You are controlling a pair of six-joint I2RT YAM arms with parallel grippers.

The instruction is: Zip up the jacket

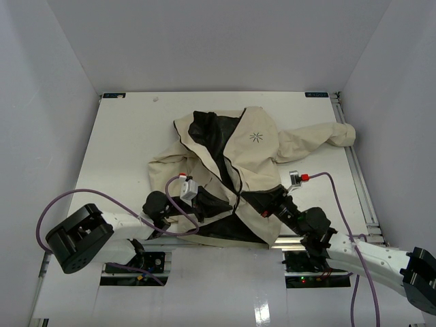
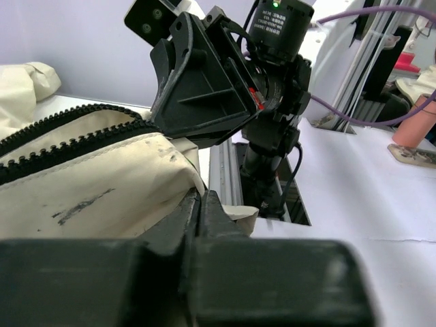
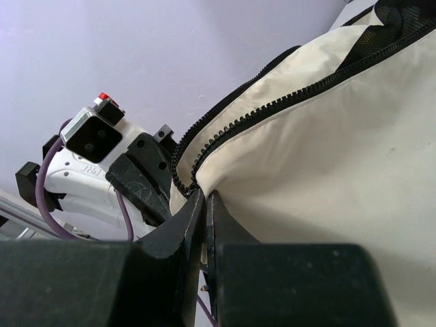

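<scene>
The cream-beige jacket [image 1: 259, 146] lies partly open in the middle of the table, black lining showing, a small starburst logo [image 1: 257, 137] on the chest. Its dark zipper [image 1: 234, 184] runs down to the near hem. My left gripper [image 1: 221, 203] is shut on the left hem; in the left wrist view the fingertips [image 2: 199, 197] pinch cream fabric [image 2: 102, 197] below the zipper teeth [image 2: 68, 139]. My right gripper [image 1: 262, 204] is shut on the right hem; in the right wrist view it [image 3: 204, 195] pinches fabric right at the zipper's lower end [image 3: 182, 178]. The two grippers face each other closely.
The white table [image 1: 122, 150] is walled on three sides. One sleeve [image 1: 334, 134] stretches to the far right beside a metal rail [image 1: 361, 184]. An aluminium rail [image 2: 225, 170] runs along the near edge. Purple cables [image 1: 82, 197] loop off both wrists.
</scene>
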